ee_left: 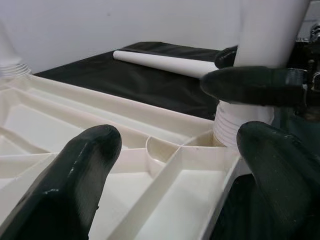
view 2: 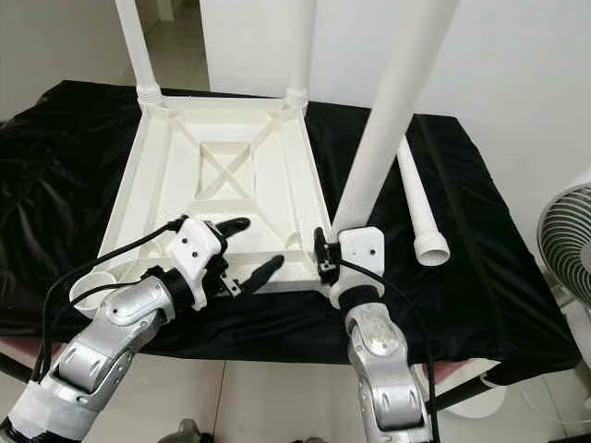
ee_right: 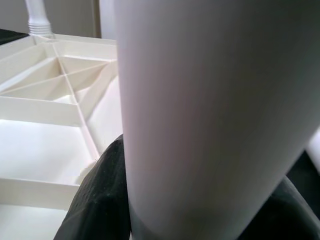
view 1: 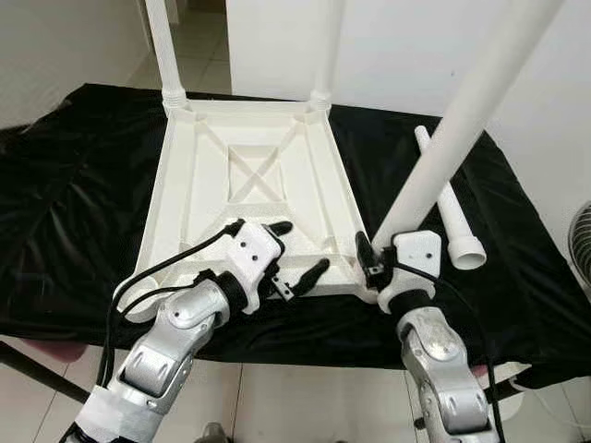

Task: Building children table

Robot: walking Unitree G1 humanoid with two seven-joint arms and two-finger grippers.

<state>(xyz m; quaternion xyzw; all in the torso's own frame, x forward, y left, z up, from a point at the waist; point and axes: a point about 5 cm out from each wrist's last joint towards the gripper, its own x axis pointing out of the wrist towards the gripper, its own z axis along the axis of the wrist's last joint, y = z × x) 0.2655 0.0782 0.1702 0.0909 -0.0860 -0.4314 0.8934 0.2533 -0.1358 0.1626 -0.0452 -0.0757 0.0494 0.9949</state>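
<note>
I have the white tabletop (view 1: 245, 198) lying upside down on the black cloth (view 1: 74, 185), ribs up, with two legs already standing in the far corner sockets, one at 11 o'clock (view 1: 164, 46) and one at 12 o'clock (view 1: 325, 46). My right gripper (view 1: 372, 263) is clamped around the base of a third leg (view 1: 462, 120), which sits at the near-right corner socket, about 5 o'clock on the tabletop, and leans away toward 1 o'clock. In the right wrist view the black fingers (ee_right: 100, 200) hug that leg on both sides. The left gripper (view 1: 294, 251) hovers with its fingers spread apart over the near edge at 6 o'clock, just beside the same corner, holding nothing. The last loose leg (view 1: 450, 208) lies on the cloth at 3 o'clock, well clear of the tabletop.

My worry is the tilt: if I turn the leg while it leans, I judge the thread could cross or skip. With the left gripper not pressing down, the light tabletop may spin or slide on the cloth. The empty near-left socket (view 1: 138, 300) lies near the table edge, so a shove could tip things off
</note>
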